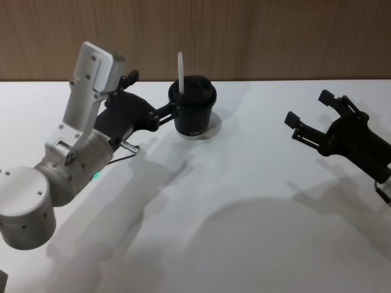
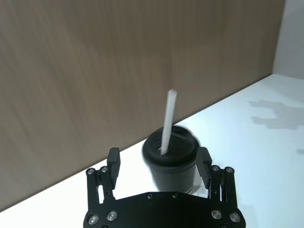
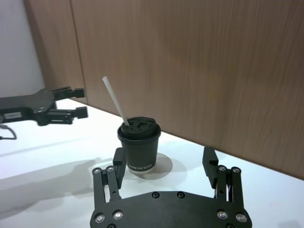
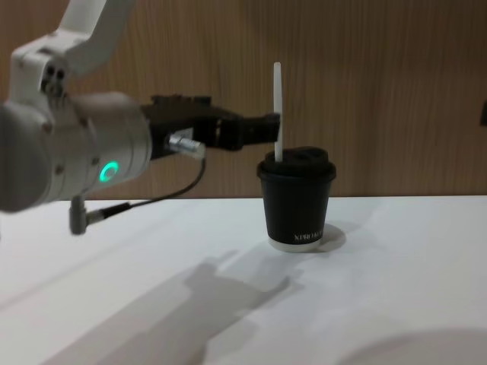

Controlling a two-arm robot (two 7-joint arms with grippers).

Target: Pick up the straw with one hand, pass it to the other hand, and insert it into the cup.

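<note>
The white straw (image 1: 181, 70) stands nearly upright through the domed lid of the black cup (image 1: 193, 113) at the table's back middle. In the chest view the straw (image 4: 277, 106) rises well above the cup (image 4: 297, 201). My left gripper (image 1: 154, 93), on the silver arm with the green ring, hangs open just left of the cup at straw height, touching nothing. From its wrist, the left gripper (image 2: 158, 156) has its fingers spread wider than the cup (image 2: 171, 168), which sits beyond them. My right gripper (image 1: 310, 108) hovers open to the right, well away from the cup.
The white table (image 1: 244, 201) runs back to a wooden wall (image 1: 275, 36). A thin black cable (image 4: 152, 199) hangs under the left arm. Shadows of both arms fall on the tabletop in front.
</note>
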